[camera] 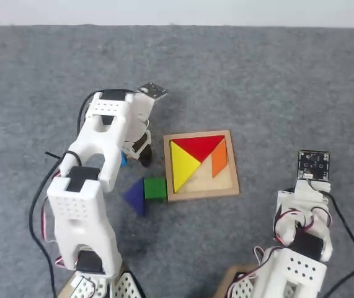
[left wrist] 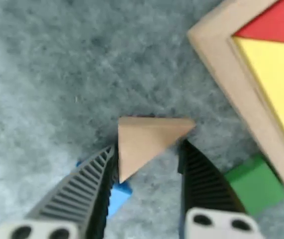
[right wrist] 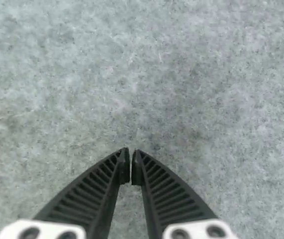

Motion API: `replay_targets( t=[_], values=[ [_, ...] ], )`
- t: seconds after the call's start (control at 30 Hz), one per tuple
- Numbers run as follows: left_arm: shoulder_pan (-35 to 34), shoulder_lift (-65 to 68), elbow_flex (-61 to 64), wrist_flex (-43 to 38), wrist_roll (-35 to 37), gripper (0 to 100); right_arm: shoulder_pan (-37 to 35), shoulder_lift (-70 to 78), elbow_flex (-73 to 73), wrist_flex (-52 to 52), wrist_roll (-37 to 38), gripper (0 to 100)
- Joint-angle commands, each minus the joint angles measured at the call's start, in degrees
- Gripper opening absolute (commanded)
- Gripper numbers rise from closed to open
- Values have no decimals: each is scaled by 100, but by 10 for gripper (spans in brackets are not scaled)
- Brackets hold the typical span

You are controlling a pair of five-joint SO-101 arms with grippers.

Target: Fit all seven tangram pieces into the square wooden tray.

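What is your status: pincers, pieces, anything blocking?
Left pincer closing on tan triangle. Right pincer shut, empty, over carpet. Tray holds red, yellow, orange; green square, dark blue triangle outside.

The high camera is fixed off the arms and looks steeply down over the grey mat (camera: 276,81). It is far enough back to take in both arms and the whole tray (camera: 201,194).

The left wrist camera sits behind the left gripper (left wrist: 149,149) and looks down along its fingers, close to the mat, with the wooden triangle (left wrist: 144,134) in the foreground. It shares one tray corner, the yellow piece (left wrist: 276,74) and the green piece (left wrist: 256,184) with the high view.

The right wrist camera looks down past the right gripper (right wrist: 131,167), close to the mat.
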Motion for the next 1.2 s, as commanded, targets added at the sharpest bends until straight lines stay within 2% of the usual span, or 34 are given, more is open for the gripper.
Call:
replay_targets(
  t=[0.0, 0.13, 0.43, 0.53, 0.77, 0.87, 1.03, 1.17],
  values=[
    [-193, 35, -57, 132, -211, 148, -57, -92, -229, 22, -26, 23],
    [-202, 35, -207, -105, -176, 96, -57, -92, -229, 22, -26, 23],
    [-97, 105, -892, -97, -9, 81, -57, -92, -220, 22, -26, 23],
    [-18, 35, -910, -62, 9, 17, -57, -92, -211, 22, -26, 23],
    [18, -185, -1121, 492, 18, 13, -57, -92, -193, -48, -26, 23],
    [-26, -308, -1209, 659, 132, 34, -57, -92, -193, -66, -26, 23],
    [-149, -167, -1596, 527, 264, 197, -57, -92, -193, -66, -26, 23],
    [-97, 325, -2149, 492, 53, 203, -57, -92, -193, -66, -26, 23]
  ],
)
